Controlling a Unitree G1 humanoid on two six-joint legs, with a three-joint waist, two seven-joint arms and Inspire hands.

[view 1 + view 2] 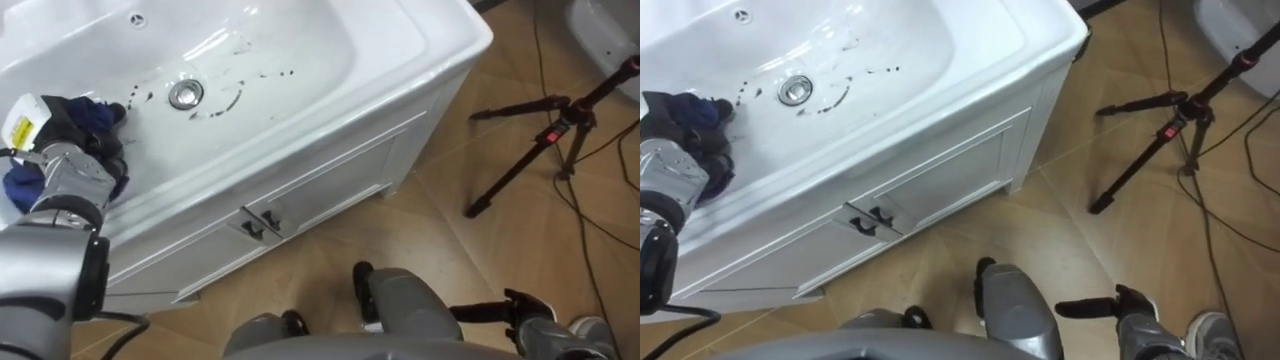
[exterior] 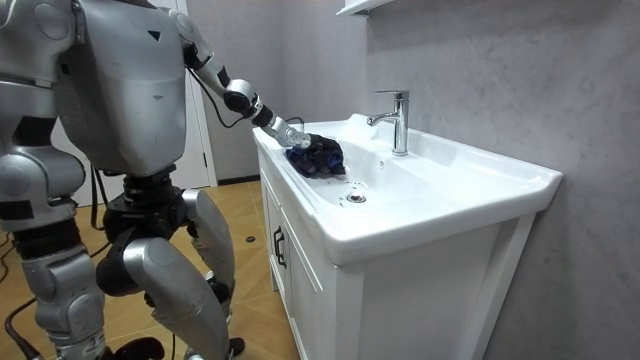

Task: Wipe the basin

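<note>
Left hand (image 1: 62, 165), fingers curled into the bunched dark blue cloth (image 1: 92, 113), rested inside the white basin (image 1: 300, 50) at its left side; the wipe looked best done by pressing the wad flat and sweeping right across the dark marks (image 1: 232, 100) ringing the drain (image 1: 185, 93).

The white rectangular basin (image 1: 300, 60) carries dark smudges (image 1: 232, 100) curving round its metal drain (image 1: 185, 94) from 3 to 5 o'clock. A crumpled dark blue cloth (image 1: 92, 115) lies at the drain's 9 o'clock, bunched in the left hand (image 1: 58, 125).
</note>
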